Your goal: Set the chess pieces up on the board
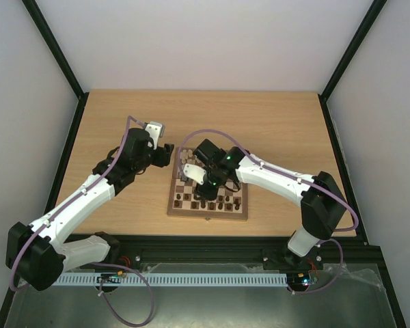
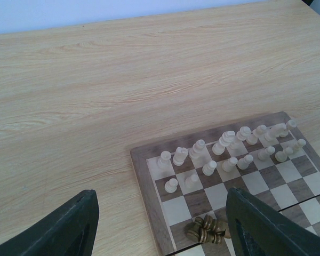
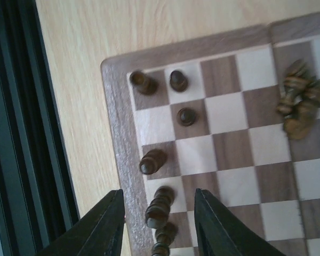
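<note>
Grey sheet metal [image 1: 260, 307] lies nearest me, then a slotted white cable strip [image 1: 205, 279] and a black rail [image 1: 205, 240] where both arms are bolted. Beyond it stretches the table [image 1: 280, 123], pale wood with a long straight grain. The board [image 1: 242, 214] sits close to the front edge, about midway across. Along its near rows stand the dark chess pieces [image 1: 219, 203]; the pale chess pieces [image 2: 229, 146] line the far rows, and a small heap [image 2: 205, 230] of dark ones lies tumbled mid-board. The right end effector [image 3: 159, 229] hangs over the near rows around the middle of the board's width, its fingers apart either side of a standing dark piece. The left end effector [image 2: 162, 234] hovers by the board's far left corner, fingers spread wide around nothing. Plain white walls [image 1: 205, 41] and black corner posts [image 1: 55, 48] close off the far side.
</note>
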